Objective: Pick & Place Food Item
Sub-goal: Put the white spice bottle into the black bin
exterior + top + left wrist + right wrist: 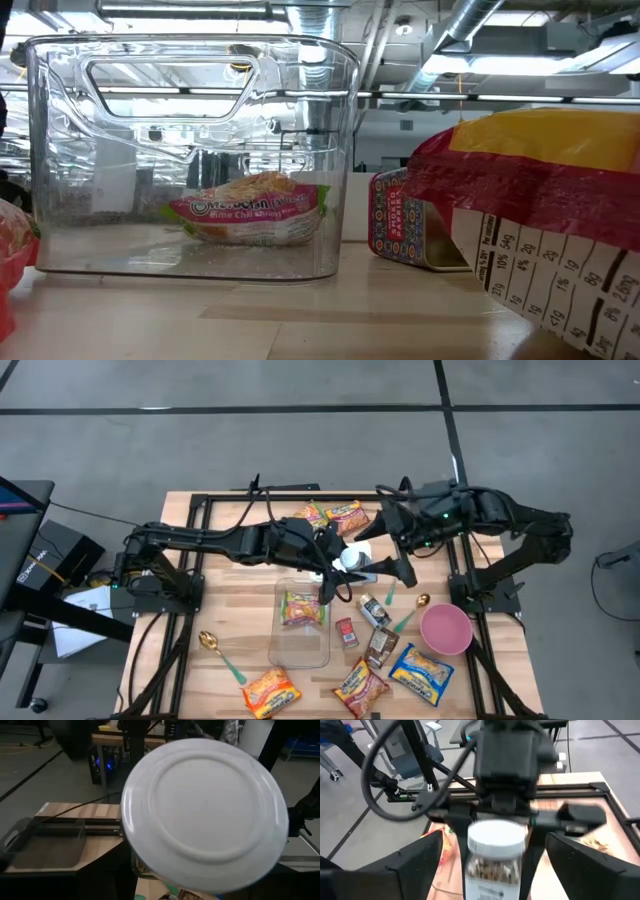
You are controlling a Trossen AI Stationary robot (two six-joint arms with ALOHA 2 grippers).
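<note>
**Left gripper holds jar past the bin; right gripper spread beside it**

The left gripper (335, 575) pinches a white-lidded jar (351, 559) in the air over the middle of the table (230, 610), just past the far right corner of the clear bin (300, 645). The left wrist view is almost filled by the round white lid (205, 812). In the right wrist view the jar (495, 857) sits clamped under the left arm's dark head, with brownish contents visible through its wall.

The right gripper (395, 568) is just right of the jar, its fingers (580, 862) spread wide on either side of it and touching nothing that I can see.

The bin stands upright and holds 1 noodle packet (250, 210) lying flat on its floor. The high view shows 2 more packets (332, 515) at the far edge, behind the arms, and 3 (352, 685) along the near edge. A pink bowl (445, 628) sits near the right side, a gold spoon (414, 610) just left of it, and another spoon (220, 655) left of the bin. Small tins and sachets (365, 625) lie between bin and bowl; in the low view, 1 tin (405, 230) stands just right of the bin.
</note>
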